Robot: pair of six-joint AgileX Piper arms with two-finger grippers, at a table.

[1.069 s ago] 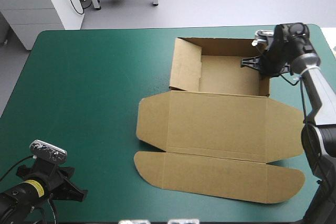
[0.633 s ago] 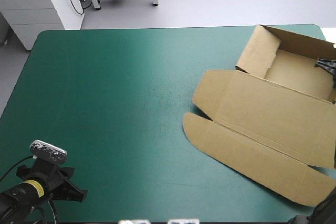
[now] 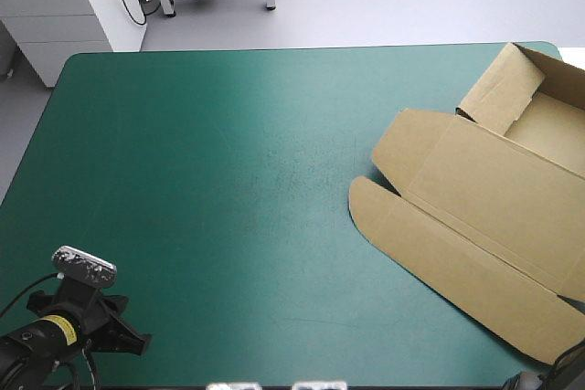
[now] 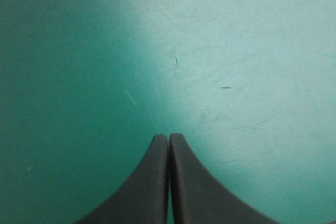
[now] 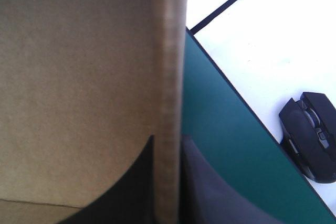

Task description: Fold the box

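Box (image 5: 79, 77) wall in right end effector (image 5: 168, 141)

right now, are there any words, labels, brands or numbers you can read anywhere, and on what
No text can be read in any view.
The yellow label on the left arm: any print is too small to read.
The box: plain brown board, no print showing.
The black mouse beyond the table edge: no legible logo.

the brown box (image 3: 484, 194), an open tray with its lid flat, lies skewed at the table's right edge.
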